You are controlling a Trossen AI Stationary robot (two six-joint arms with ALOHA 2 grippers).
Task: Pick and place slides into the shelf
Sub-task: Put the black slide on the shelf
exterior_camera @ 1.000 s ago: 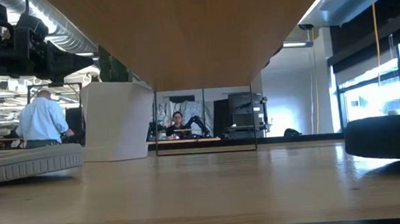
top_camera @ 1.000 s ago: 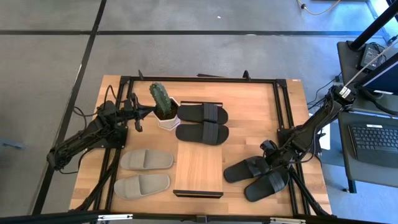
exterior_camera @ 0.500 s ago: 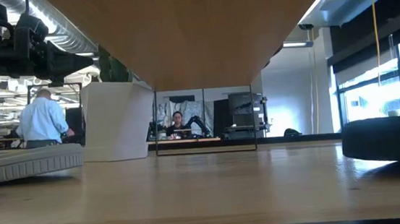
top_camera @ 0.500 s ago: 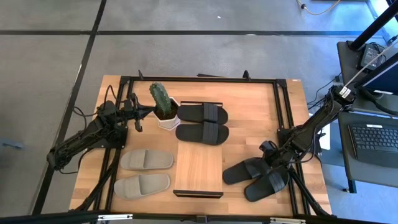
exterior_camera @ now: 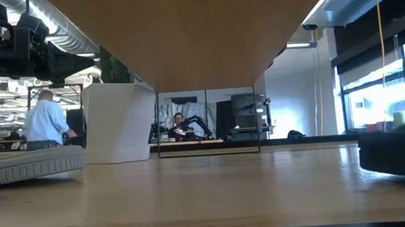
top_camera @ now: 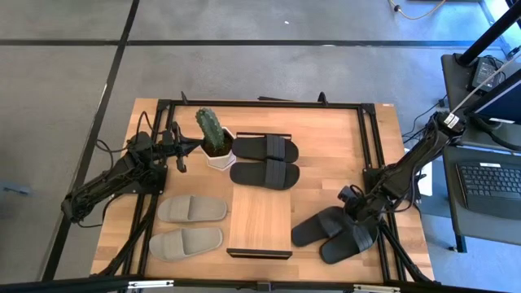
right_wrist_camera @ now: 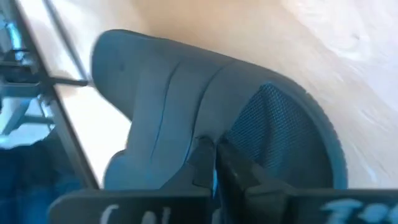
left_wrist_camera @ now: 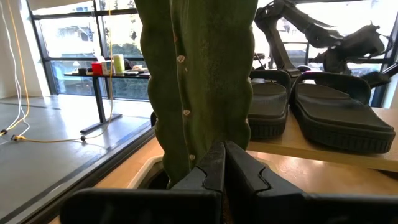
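The shelf (top_camera: 259, 221) is a light wood panel in the middle of the table, and two black slides (top_camera: 265, 148) (top_camera: 264, 173) rest on its far end. Two grey-beige slides (top_camera: 191, 210) (top_camera: 186, 242) lie flat to its left. At the right lie two more black slides (top_camera: 317, 228) (top_camera: 352, 242). My right gripper (top_camera: 352, 207) is shut on the one nearer the shelf (right_wrist_camera: 186, 106). My left gripper (top_camera: 181, 156) hovers shut beside the cactus pot (top_camera: 216, 156), its fingers (left_wrist_camera: 224, 163) close to the green stem. My right gripper pinches the edge of the black slide's broad strap (right_wrist_camera: 198, 138) between its two fingers, where the strap meets the textured footbed (right_wrist_camera: 280, 124). The fingers slant down from the table's right side. Whether the slide is clear of the table I cannot tell.
A cactus (top_camera: 209, 127) in a white pot stands at the far left of the shelf. The black metal frame (top_camera: 370, 146) runs around the tabletop. A desk with a keyboard (top_camera: 488, 183) stands beyond the right edge. People show in the room beyond (exterior_camera: 44, 121).
The black slide under my right gripper has shifted a little toward the table's near edge, its toe end swinging nearer. In the low view its dark shape has grown larger and sits lower at the right. My left arm has kept still.
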